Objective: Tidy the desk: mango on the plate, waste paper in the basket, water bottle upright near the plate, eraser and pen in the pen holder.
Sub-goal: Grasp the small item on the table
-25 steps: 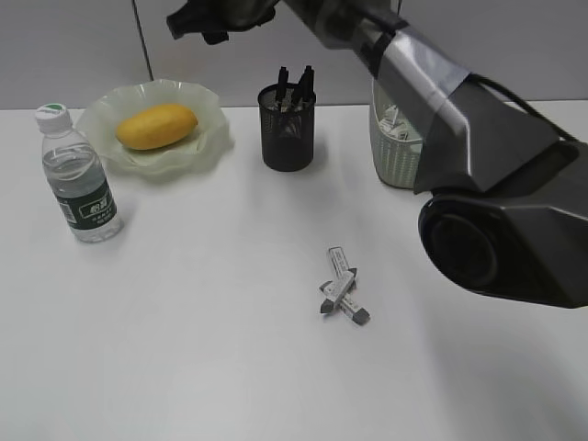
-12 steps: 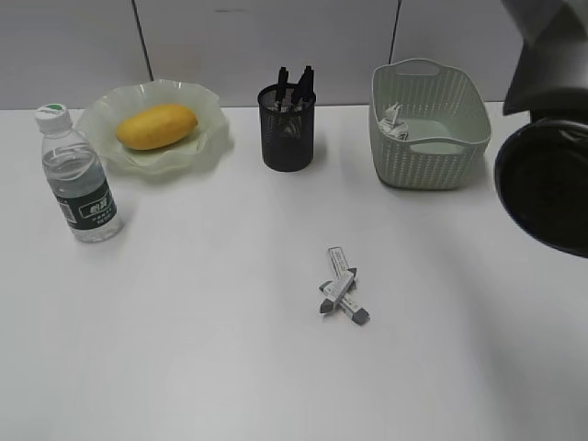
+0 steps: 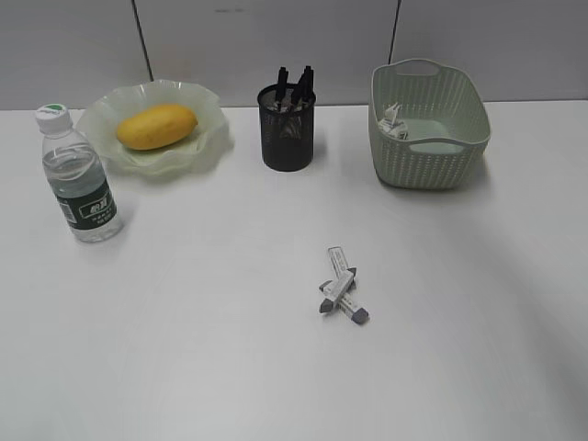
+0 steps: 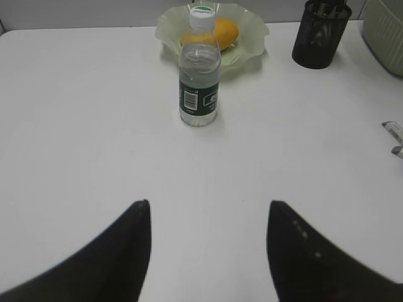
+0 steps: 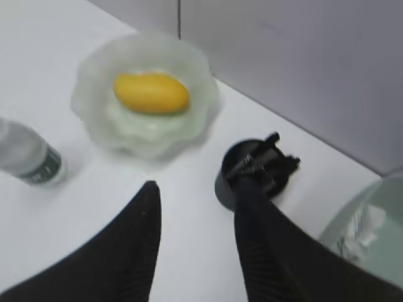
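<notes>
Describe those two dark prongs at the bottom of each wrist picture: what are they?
They are the robot's gripper fingers. The left gripper has two matte black, tapering fingers with smooth faces. The right gripper is also black; one finger shows fine ribbing. No cables or markings are visible, and neither arm appears in the exterior view.

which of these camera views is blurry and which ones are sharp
Right wrist view: blurred throughout, with the mango, plate and pen holder soft-edged. Exterior view: sharp, evenly lit, faint shadows under the water bottle and basket. Left wrist view: table objects crisp, only the near dark fingers soft.
</notes>
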